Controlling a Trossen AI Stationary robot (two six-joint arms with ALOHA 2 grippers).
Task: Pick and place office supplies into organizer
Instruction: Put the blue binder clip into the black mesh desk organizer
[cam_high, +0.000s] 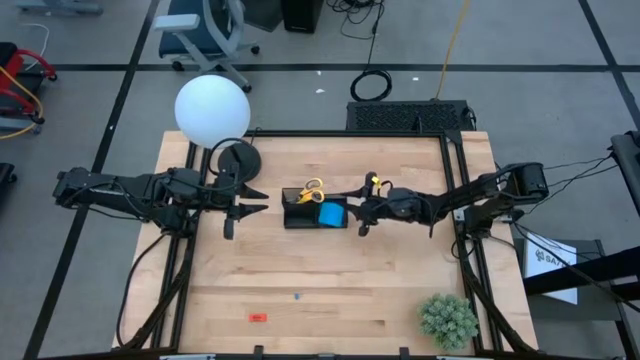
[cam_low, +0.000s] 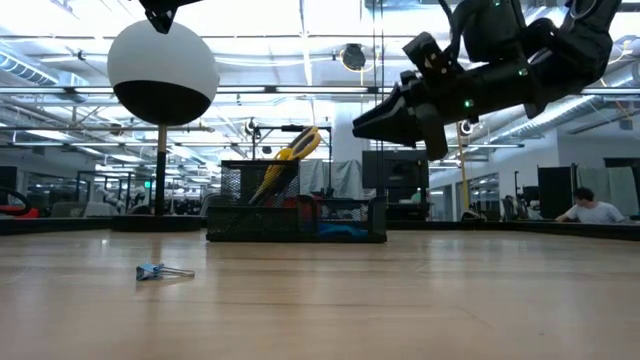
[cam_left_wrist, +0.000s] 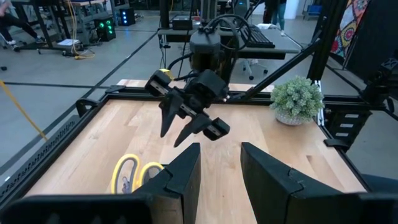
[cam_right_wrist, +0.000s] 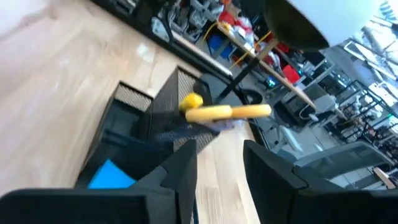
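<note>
Black mesh organizer (cam_high: 312, 213) mid-table, holding yellow-handled scissors (cam_high: 311, 191) and blue pad (cam_high: 333, 214). Right gripper (cam_high: 362, 222) just beside its right wall, fingers apart, empty. Left gripper (cam_high: 238, 207) waits near lamp base (cam_high: 238, 160), fingers part open, empty. Red eraser (cam_high: 258, 317) and binder clip (cam_low: 160, 271) near front edge — light, small, stiff; pinch across middle. Open wood all round them.

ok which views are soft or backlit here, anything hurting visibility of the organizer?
Right wrist view: blurred, organizer and scissors smeared. Low view: backlit by ceiling lights, right gripper and mesh organizer nearly silhouetted. High view: even light, scissors and blue pad clear. Left wrist view: sharp.
</note>
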